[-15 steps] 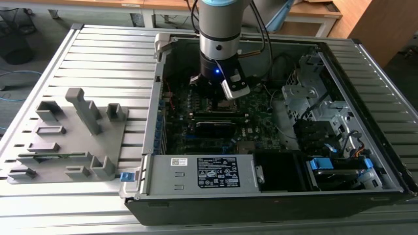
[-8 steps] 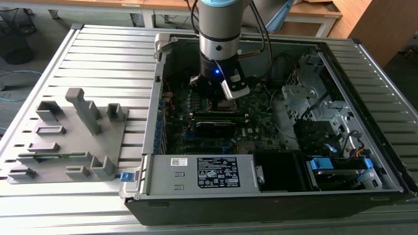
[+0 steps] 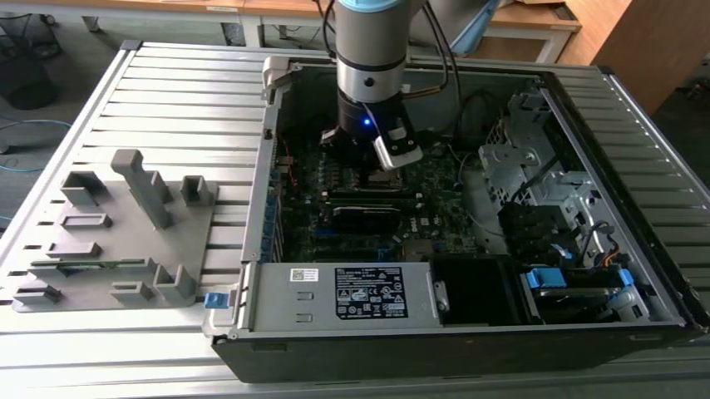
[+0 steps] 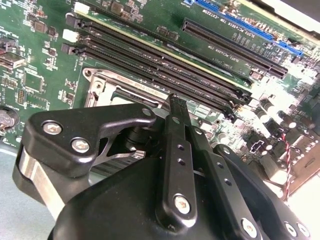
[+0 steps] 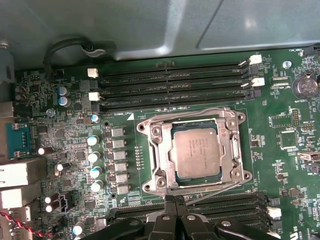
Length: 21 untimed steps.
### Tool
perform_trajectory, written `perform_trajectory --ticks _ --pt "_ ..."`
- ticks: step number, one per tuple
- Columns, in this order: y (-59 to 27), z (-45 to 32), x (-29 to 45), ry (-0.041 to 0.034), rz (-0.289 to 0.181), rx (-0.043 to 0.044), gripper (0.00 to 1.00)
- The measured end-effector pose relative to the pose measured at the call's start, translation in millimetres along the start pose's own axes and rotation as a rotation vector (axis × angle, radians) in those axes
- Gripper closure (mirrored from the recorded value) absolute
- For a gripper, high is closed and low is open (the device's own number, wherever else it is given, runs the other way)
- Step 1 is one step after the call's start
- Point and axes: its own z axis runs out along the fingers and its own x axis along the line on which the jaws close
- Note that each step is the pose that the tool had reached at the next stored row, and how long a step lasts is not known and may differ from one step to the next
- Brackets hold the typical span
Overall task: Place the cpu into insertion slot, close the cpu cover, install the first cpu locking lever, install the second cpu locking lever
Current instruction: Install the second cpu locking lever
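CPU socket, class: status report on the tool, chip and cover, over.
Tool shut, empty, at the socket's edge. The cpu seated in the insertion slot. The cpu cover down around it. Nothing in the way.

A grey fixture tray [image 3: 111, 241] lies beside the open computer case [image 3: 466, 332] on a slatted table [image 3: 189, 75].

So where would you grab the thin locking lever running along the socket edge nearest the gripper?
Probably on the bare rod of the locking lever, mid-span where it angles clear of the cpu cover, coming from above with the jaws straddling it crosswise. It is a slender wire lying low beside the frame, so only its two thin sides offer purchase.
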Motion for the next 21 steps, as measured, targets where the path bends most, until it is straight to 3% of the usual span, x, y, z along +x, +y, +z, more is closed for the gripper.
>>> perform_trajectory --ticks 21 --pt "-0.9 10.3 4.9 0.0002 0.0 -0.0029 0.89"
